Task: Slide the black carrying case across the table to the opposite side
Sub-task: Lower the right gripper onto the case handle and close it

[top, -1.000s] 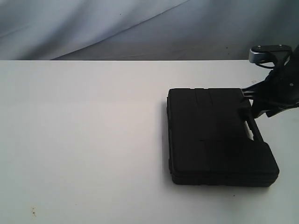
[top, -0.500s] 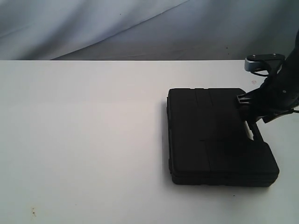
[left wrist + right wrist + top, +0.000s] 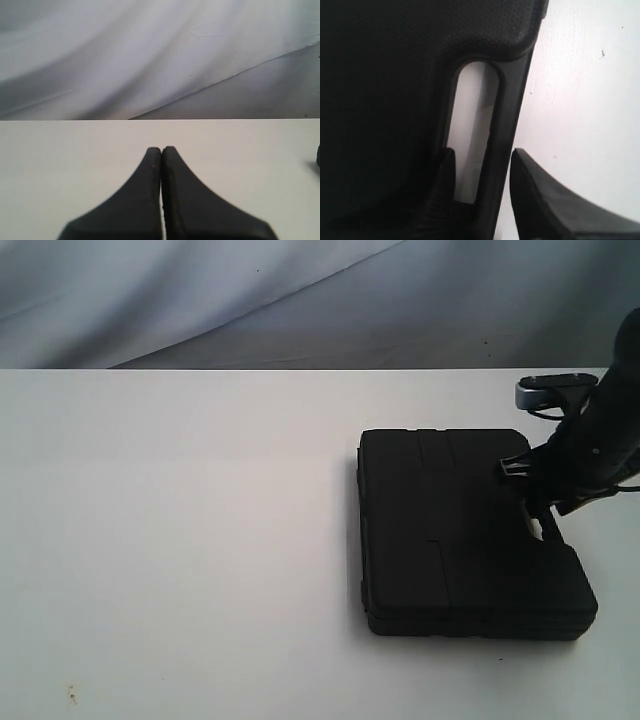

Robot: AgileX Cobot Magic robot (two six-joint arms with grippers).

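Observation:
The black case [image 3: 450,530] lies flat on the right half of the white table [image 3: 180,540], with its slot handle on the right edge. My right gripper [image 3: 540,502] reaches down onto that handle. In the right wrist view, the right gripper [image 3: 482,152] is open and straddles the handle bar [image 3: 507,100]. One finger stands in the slot and the other outside the case [image 3: 380,75], with thin gaps on both sides of the bar. My left gripper [image 3: 161,148] is shut on nothing, well above bare table [image 3: 60,165], and does not show in the exterior view.
A grey cloth backdrop [image 3: 300,300] hangs behind the table's far edge. Small specks [image 3: 71,695] mark the front left of the tabletop. White table surface stretches left of the case. A dark sliver [image 3: 318,155] shows at the left wrist view's edge.
My right arm has moved left and down, bringing its fingers onto the case's handle. The case has stayed where it was.

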